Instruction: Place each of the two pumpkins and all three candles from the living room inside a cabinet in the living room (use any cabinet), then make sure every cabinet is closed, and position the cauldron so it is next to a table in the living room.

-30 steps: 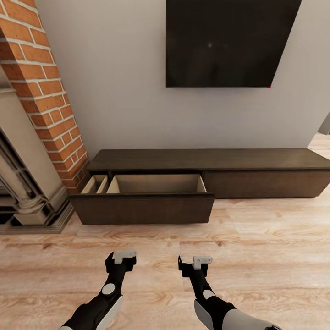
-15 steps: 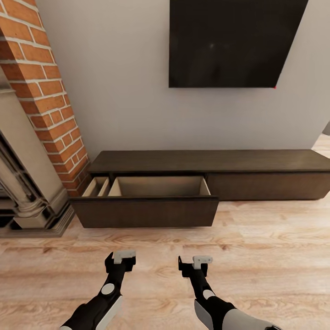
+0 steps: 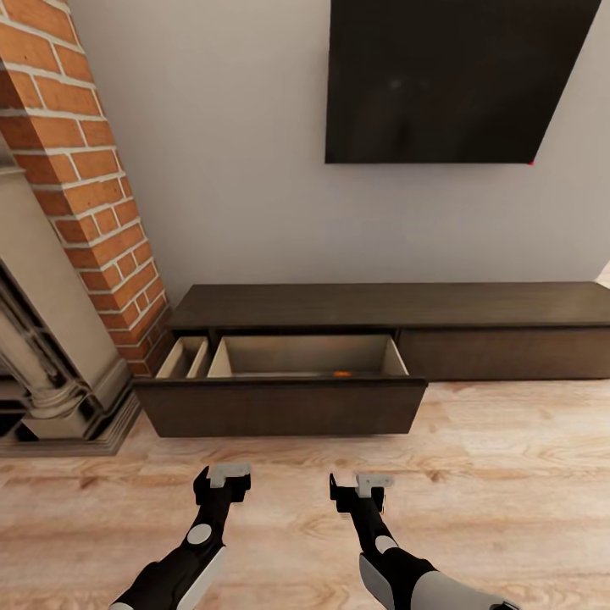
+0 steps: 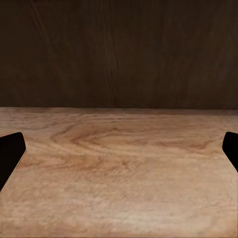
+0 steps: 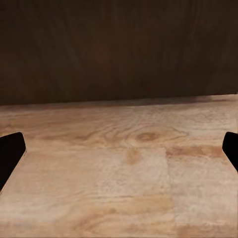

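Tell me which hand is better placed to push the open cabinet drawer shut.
Probably either. The left hand and the right hand are both open, empty and low over the floor, facing the pulled-out drawer front of the cabinet. The left sits nearer the front's middle, so I lean left.

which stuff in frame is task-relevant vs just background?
Task-relevant:
- cabinet, its drawer pulled open
- small orange patch low inside the drawer, possibly a pumpkin, too little showing to be sure
- left end effector and right end effector, both open and empty

Background:
- wall screen
- brick column
- fireplace surround
- wood floor
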{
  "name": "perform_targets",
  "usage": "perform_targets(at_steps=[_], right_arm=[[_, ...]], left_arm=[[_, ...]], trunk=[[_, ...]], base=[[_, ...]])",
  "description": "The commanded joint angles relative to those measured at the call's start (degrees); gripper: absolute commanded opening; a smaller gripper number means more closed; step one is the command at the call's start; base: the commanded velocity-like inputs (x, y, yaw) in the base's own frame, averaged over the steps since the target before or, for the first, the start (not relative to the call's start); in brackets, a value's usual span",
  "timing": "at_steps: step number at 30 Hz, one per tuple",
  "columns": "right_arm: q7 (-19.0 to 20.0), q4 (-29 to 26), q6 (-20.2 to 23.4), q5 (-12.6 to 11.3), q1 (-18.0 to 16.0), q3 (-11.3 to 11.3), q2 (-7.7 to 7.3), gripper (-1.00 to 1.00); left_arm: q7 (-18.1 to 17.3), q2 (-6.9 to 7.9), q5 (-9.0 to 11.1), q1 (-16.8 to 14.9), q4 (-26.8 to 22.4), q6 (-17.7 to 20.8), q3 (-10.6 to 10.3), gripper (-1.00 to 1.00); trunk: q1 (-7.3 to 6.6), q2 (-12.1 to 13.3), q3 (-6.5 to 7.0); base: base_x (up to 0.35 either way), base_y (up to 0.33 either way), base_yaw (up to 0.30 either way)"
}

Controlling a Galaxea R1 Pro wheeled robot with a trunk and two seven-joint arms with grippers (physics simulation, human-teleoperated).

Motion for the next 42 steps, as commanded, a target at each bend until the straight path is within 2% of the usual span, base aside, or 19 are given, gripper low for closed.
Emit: perform_targets(at_steps=[1, 18, 35, 42], right_arm=[[-0.47, 0.02, -0.11, -0.09, -0.04, 0.49, 0.01, 1.0], [-0.47, 0.05, -0.11, -0.24, -0.04, 0.36, -0.04, 1.0], [-0.47, 0.05, -0.11, -0.35, -0.04, 0.3, -0.08, 1.0], [-0.47, -0.01, -0.3, -0.35, -0.04, 0.29, -0.08, 1.0]], left_arm=[[0.41, 0.07, 0.6, -0.07, 0.0, -0.31, -0.48, 1.0], [0.41, 0.06, 0.59, -0.07, 0.01, -0.31, -0.76, 1.0], [0.58, 0.16, 0.59, -0.07, -0.11, -0.46, -1.1, 1.0], [0.58, 0.14, 0.59, -0.07, -0.08, -0.41, -1.02, 1.0]], trunk=[[0.02, -0.02, -0.05], [0.02, -0.02, -0.05], [0.02, -0.02, -0.05], [1.55, -2.83, -1.31]], base=[[0.262, 0.155, 0.0], [0.288, 0.045, 0.0], [0.022, 0.0, 0.0], [0.0, 0.0, 0.0]])
